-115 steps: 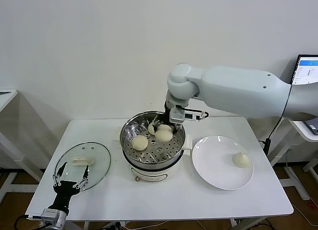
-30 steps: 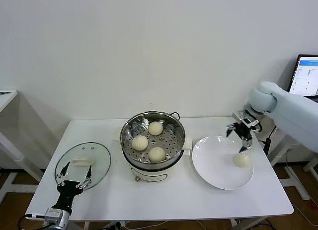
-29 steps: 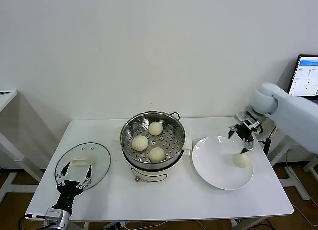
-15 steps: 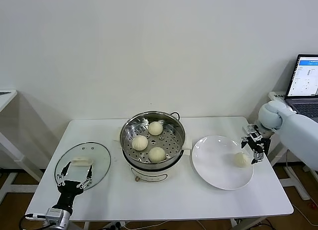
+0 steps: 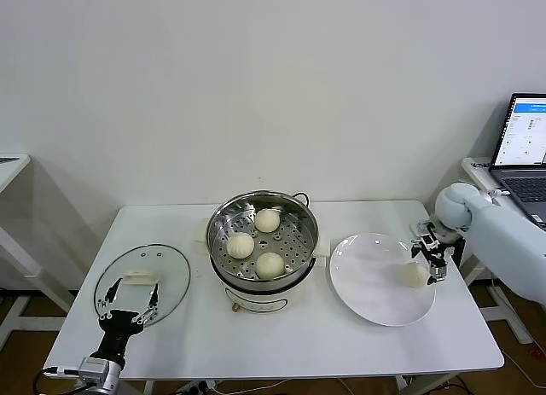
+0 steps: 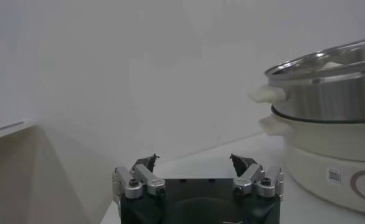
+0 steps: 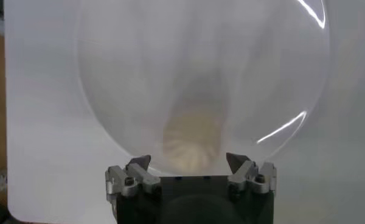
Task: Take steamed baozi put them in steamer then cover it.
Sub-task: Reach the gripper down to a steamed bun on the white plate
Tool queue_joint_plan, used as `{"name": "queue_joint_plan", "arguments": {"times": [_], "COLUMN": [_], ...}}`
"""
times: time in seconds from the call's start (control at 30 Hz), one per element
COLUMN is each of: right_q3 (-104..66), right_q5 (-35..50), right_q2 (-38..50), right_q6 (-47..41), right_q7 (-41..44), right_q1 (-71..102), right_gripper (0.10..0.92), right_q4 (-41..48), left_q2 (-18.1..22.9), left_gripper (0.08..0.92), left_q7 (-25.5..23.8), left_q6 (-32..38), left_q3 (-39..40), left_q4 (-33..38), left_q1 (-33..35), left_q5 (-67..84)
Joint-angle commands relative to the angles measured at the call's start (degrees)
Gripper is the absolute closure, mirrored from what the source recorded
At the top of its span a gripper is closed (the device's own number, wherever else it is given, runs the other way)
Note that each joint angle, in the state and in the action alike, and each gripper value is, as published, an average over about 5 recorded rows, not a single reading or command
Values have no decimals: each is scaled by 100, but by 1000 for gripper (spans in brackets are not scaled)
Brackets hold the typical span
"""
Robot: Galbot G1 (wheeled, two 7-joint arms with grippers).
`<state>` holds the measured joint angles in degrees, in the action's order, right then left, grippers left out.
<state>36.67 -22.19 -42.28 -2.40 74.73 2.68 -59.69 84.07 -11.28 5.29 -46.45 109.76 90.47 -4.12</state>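
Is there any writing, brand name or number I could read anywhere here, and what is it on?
Nothing here can be read.
Steamer: a small grey label and part of a curved emblem on its white base, too small and blurred to read.
Laptop screen: lines of text on a light page, too small to read.
Plate, glass lid, baozi: no markings visible.

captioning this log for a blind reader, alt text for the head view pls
The right tool is open at the last baozi on the white plate. Three baozi sit in the uncovered steamer; the glass lid lies near the left tool.

The white table carries the cover, steamer and plate.
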Motion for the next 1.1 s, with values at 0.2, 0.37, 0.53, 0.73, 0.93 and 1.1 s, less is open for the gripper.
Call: {"name": "queue_joint_plan", "arguments": {"times": [0.2,0.37,0.53,0.73,0.93,1.1], "right_q3": [-118,-127,-148,-154,-173,-199], "right_q5": [-332,-405,-445,-491,-533,-563], "right_q2": [-195,-202,-258,-305,-346,-349], "right_q6": [74,101,117,137,180,209], "right_q7": [-59,-39,-35,-35,-42,-41], "right_q1": [133,167,194,198,213,231], "right_gripper": [203,203,203,243,331,346], "right_q4": [159,166,196,235,278,276], "left_q2": [-2,0,0,-2,-4,0], "left_gripper": [177,177,177,177,177,177], "left_q7": [0,3,3,4,1,-1], "left_q6": [-1,-2,-2,-3,1,3], "left_q3": [4,11,15,13,16,22], "left_q4": [-22,-24,-21,-19,-42,-47], "left_q1": [-5,-3,-2,-2,-11,-21], "left_q5": [-5,-13,-17,-18,-22,-27]}}
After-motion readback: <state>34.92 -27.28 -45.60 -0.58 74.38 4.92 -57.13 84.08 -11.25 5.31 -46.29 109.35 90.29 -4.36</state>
